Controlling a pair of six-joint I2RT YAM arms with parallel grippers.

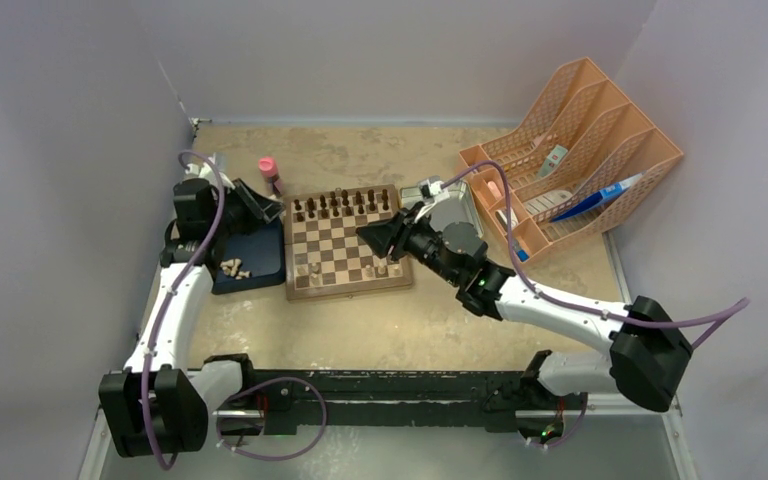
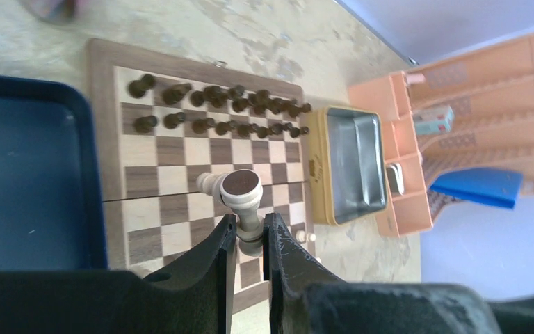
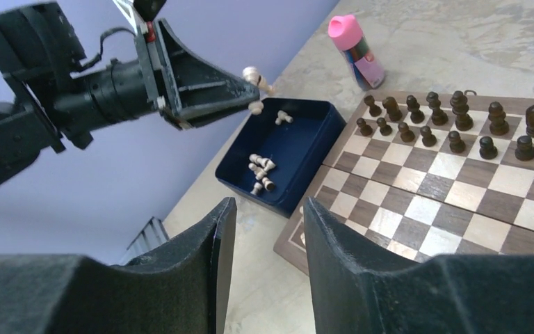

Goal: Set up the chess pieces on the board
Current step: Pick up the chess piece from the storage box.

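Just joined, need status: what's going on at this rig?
Chess setup, partway through. The left gripper is shut on a pale chess piece, held in the air above the dark blue tray, where more pale pieces lie loose. The right gripper hovers open and empty over the chessboard. The dark pieces stand in two rows on the far side; only a few pale ones stand on the near side.

Dark pieces (image 1: 345, 206) on board (image 1: 348, 291), pale piece (image 2: 245, 207) aloft
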